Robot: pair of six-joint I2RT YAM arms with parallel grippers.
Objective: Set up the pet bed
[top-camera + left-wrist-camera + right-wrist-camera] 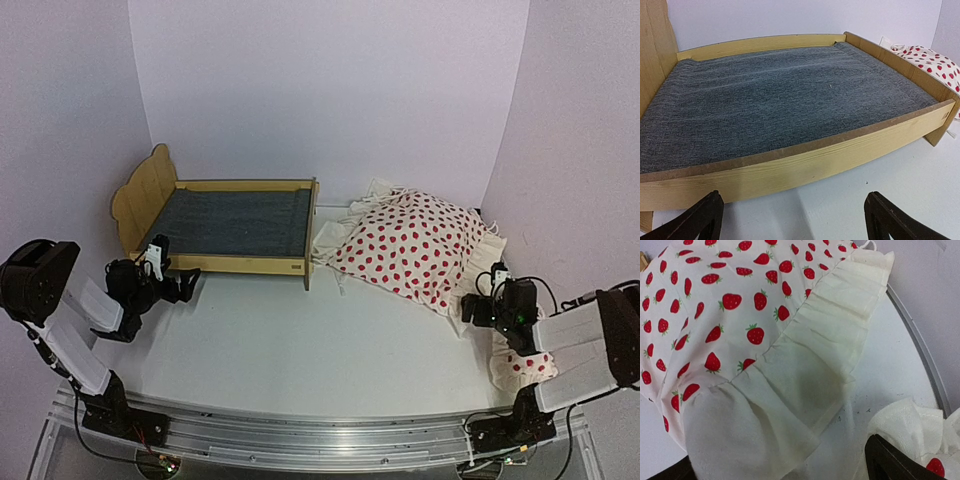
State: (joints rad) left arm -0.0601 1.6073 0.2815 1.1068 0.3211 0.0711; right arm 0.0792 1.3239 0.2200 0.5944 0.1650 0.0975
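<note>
Plywood bear-eared pet bed with grey fabric base [235, 222] sits bare at ten o'clock on the desk [300, 340], red-dotted ruffled duvet [410, 245] heaped at two o'clock, both jaws apart and empty: nothing laid yet.

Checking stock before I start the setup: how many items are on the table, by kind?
Wooden bed frame: 1, the pet bed
Red-printed white bedding: 2, the ruffled duvet and a small pillow-like piece at the near right
Total: 3
</note>
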